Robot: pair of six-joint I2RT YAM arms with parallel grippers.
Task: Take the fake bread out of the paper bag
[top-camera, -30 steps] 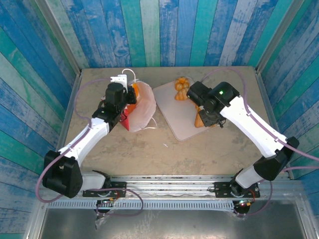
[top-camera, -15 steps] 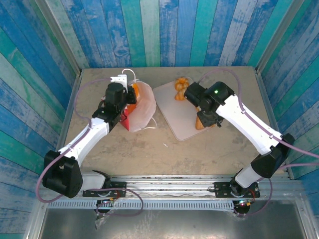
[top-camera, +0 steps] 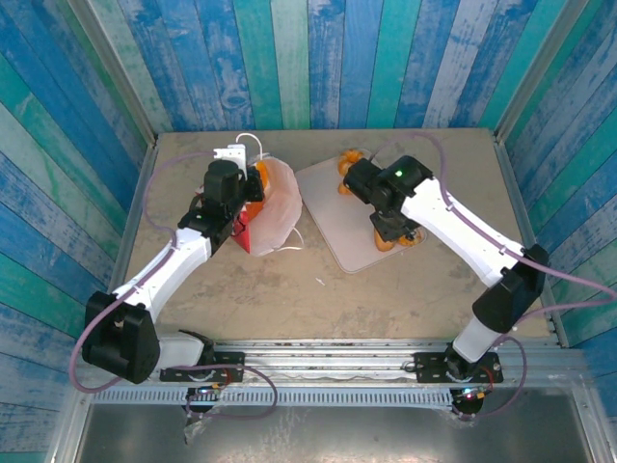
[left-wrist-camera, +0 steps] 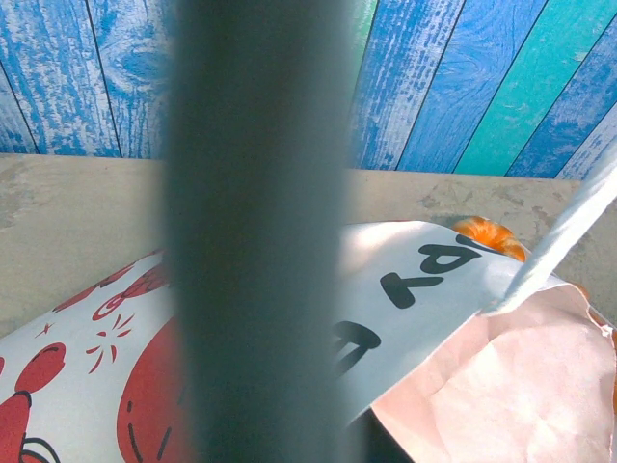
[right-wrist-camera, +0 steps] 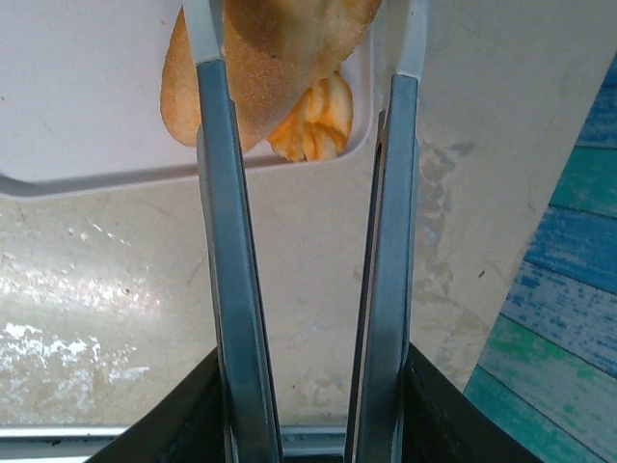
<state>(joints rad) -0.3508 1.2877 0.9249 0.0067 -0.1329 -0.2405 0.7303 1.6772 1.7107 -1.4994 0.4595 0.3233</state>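
on tray [top-camera: 326,207], fake bread [right-wrist-camera: 289,58] under spread right jaws, paper bag [top-camera: 277,207] mouth rightward, left jaws closed

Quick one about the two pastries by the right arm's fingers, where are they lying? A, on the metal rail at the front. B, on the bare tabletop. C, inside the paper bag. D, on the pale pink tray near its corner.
D: the right wrist view shows the brown pastry and the striped orange pastry resting on the pale pink tray, just inside its rounded corner.
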